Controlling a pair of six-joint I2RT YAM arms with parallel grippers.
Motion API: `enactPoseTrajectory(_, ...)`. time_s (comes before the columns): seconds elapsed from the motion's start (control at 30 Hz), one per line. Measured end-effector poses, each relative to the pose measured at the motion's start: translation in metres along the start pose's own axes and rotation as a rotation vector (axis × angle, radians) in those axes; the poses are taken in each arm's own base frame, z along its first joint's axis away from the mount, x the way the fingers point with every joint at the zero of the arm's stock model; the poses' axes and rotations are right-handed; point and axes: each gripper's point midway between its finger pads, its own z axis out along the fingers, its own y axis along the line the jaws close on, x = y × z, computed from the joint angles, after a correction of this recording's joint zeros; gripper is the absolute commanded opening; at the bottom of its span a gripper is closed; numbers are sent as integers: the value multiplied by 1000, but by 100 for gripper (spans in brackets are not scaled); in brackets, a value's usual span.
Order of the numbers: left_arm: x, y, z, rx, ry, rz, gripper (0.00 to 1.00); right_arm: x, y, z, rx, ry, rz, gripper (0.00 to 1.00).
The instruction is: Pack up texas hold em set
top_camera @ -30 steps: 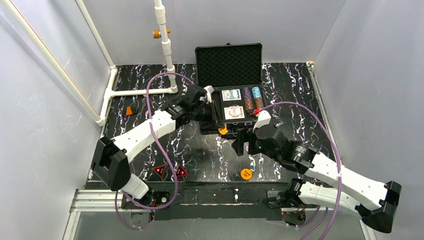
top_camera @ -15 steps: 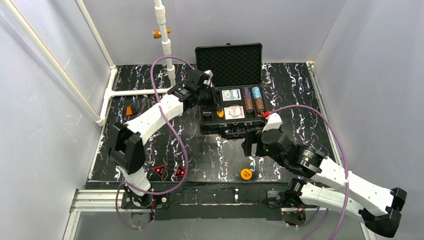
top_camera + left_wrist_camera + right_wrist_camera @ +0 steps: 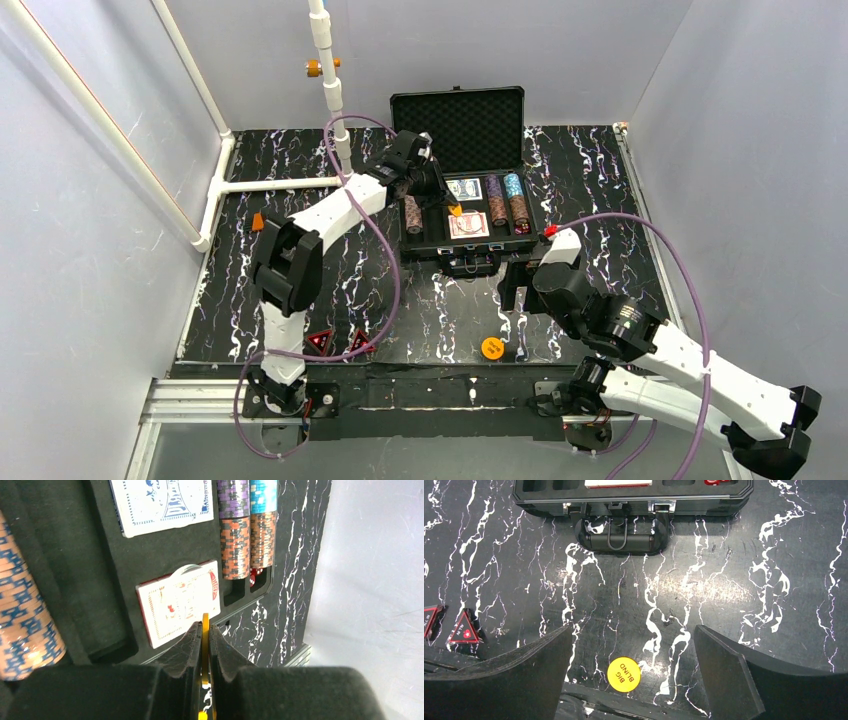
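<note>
The black case [image 3: 425, 245] lies open at the table's back middle, its ribbed lid [image 3: 458, 130] upright. It holds two card decks [image 3: 177, 602], brown and blue chip stacks [image 3: 514, 196] and a chip stack at its left [image 3: 22, 625]. My left gripper [image 3: 205, 630] hovers over the case's left part and is shut on an orange disc [image 3: 205, 645], held on edge. My right gripper [image 3: 631, 645] is open, above the table in front of the case's handle [image 3: 621, 537]. A yellow-orange BIG BLIND disc [image 3: 623, 674] lies between its fingers, near the front edge [image 3: 491, 347]. Two red-black triangles [image 3: 340, 342] lie front left.
A small orange block with a black part [image 3: 264, 221] lies at the left. A white pipe frame [image 3: 275, 184] runs along the left and back. Grey walls close the table in on three sides.
My left gripper has carried the orange disc from the case's front left edge back over the case's left compartments. My right gripper has drawn back to the right, away from the case front.
</note>
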Motion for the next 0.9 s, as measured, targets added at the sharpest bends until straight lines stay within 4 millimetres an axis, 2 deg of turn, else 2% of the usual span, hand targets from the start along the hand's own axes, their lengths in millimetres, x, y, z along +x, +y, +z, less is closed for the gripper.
enactPoseTrajectory(0.17, -1, 1, 18, 12, 17, -21, 0, 1, -3, -2, 8, 2, 1, 98)
enactPoseTrajectory(0.33, -5, 9, 20, -10, 15, -14, 0, 0, -4, -3, 10, -6, 3, 98)
enactPoseTrajectory(0.7, -46, 53, 11, -115, -68, 6, 0, 0, -4, -3, 11, -6, 3, 98)
enactPoseTrajectory(0.8, -58, 56, 17, -118, -84, 23, 0, 0, -4, -2, 11, -5, 2, 98)
enactPoseTrajectory(0.9, -62, 59, 29, -123, -81, 41, 0, 0, -4, -2, 12, -4, 1, 98)
